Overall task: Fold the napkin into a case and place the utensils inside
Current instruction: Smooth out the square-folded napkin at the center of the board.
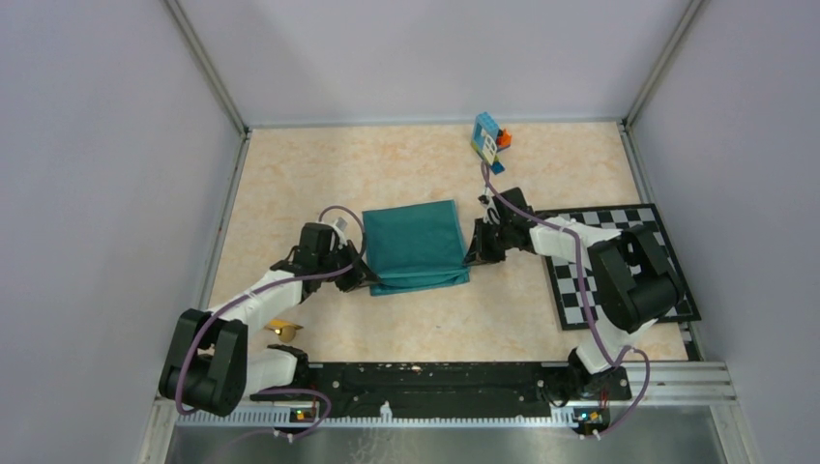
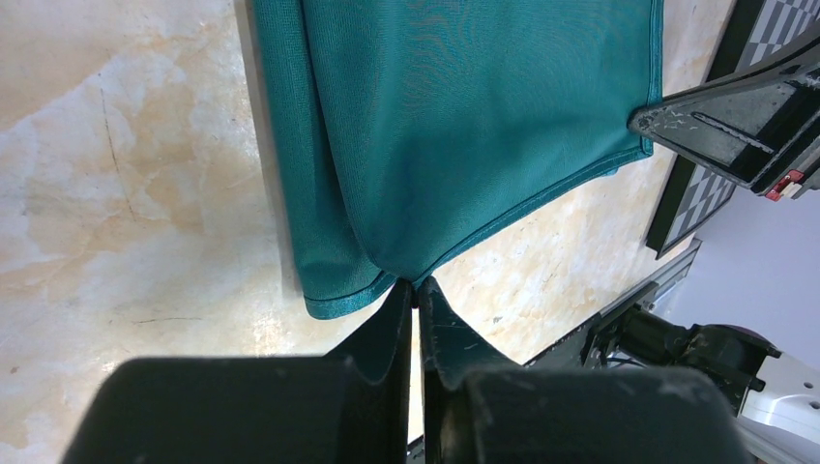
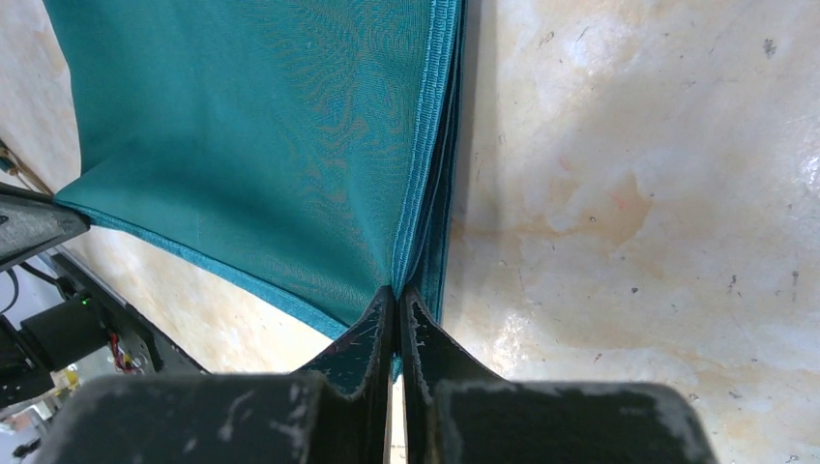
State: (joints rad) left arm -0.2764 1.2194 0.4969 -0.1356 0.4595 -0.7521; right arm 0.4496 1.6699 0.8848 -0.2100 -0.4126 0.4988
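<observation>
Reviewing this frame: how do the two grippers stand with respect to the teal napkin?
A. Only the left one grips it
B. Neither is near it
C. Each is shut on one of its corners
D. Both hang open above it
C: the wrist views show the left gripper and the right gripper each closed on a corner of the napkin, with cloth pinched between the fingertips.

Teal napkin (image 2: 454,126) fills the field from 11 to 2 o'clock, doubled in layers along its 9 o'clock edge, on a mottled beige tabletop (image 2: 126,193). At 6 o'clock, the left gripper (image 2: 416,290) pinches the cloth's near corner, jaws pressed together. At 3 o'clock, the right gripper (image 2: 650,124) meets the opposite corner, with the checkerboard mat (image 2: 698,198) behind it.
</observation>
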